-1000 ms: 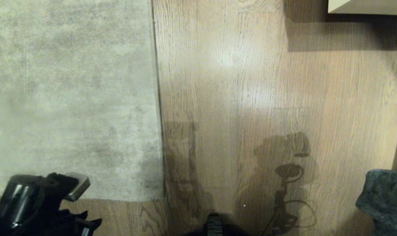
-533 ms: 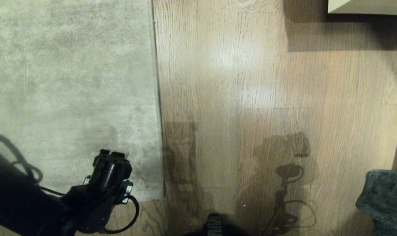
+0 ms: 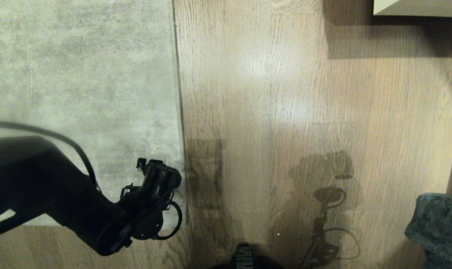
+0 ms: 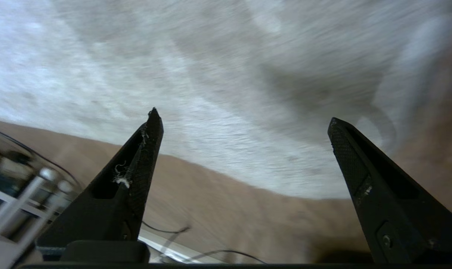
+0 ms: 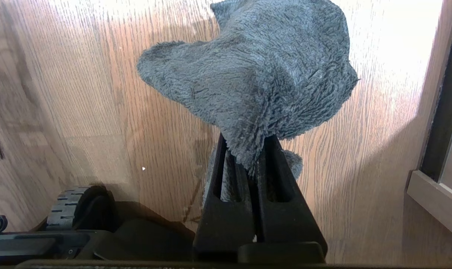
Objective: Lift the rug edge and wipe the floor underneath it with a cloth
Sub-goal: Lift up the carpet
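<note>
Over the near right corner of the rug (image 3: 80, 93), the left hand (image 3: 151, 168) hovers with its fingers (image 4: 144, 157) spread wide and nothing between them, aimed at the spot where the rug's right edge meets its near edge. That corner lies flat on the floor (image 3: 304, 93) with no fold or lift showing, so the task looks to be at its very start: the edge is not yet gripped or raised, and the boards beneath it are not yet exposed or wiped. The rug fills the left half of the scene; its right edge runs straight from near to far, and the visible part stretches away in that same direction, though its full length is out of view. At the near right, the right hand (image 5: 248, 157) is clamped on the cloth (image 5: 256, 74), which bunches past the fingertips above bare floor, well apart from the rug and ready for wiping.
</note>
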`<state>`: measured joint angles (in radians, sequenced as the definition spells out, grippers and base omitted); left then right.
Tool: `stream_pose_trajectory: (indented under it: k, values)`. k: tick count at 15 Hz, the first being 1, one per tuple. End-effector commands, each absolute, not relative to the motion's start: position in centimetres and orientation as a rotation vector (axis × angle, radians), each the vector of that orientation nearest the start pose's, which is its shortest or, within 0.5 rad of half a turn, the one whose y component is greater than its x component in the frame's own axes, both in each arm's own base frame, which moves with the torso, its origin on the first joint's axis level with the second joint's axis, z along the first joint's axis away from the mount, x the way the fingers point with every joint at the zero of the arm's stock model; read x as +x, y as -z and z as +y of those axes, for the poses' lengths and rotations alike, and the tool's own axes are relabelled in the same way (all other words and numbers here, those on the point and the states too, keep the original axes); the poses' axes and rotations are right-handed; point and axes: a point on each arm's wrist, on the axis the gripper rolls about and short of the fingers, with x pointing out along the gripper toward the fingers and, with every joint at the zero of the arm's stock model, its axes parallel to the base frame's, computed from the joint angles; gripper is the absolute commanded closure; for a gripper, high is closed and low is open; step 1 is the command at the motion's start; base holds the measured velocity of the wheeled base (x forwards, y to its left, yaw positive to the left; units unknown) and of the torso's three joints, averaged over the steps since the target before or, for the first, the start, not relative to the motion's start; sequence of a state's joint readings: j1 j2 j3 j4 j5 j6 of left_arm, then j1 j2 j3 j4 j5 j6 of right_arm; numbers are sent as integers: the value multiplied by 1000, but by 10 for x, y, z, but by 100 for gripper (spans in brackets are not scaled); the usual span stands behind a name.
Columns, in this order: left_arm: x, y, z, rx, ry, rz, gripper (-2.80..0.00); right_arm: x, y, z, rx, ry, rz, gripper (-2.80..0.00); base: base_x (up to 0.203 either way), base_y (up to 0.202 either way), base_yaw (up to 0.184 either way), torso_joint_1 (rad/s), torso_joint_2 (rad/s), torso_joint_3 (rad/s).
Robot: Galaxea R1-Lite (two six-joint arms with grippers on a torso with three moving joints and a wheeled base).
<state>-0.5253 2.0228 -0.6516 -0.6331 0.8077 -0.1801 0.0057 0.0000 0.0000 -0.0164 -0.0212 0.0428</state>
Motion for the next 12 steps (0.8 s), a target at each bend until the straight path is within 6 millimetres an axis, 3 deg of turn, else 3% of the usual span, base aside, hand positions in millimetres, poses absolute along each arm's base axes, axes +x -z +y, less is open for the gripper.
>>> stream_pose_trajectory:
  k: [1, 3, 6, 12]
  values:
    - [284, -55, -159, 257, -315, 569, -280, -23, -77, -1, 43, 15, -16, 0, 0, 0, 0, 0, 0, 0]
    - [291, -60, -172, 224, -311, 567, -280, -23, -77, -1, 43, 15, -16, 0, 0, 0, 0, 0, 0, 0]
    - [304, -52, -182, 220, -311, 567, -280, -23, -77, -1, 43, 15, -16, 0, 0, 0, 0, 0, 0, 0]
    - [310, -29, -182, 283, -329, 610, -280, -23, -77, -1, 43, 15, -16, 0, 0, 0, 0, 0, 0, 0]
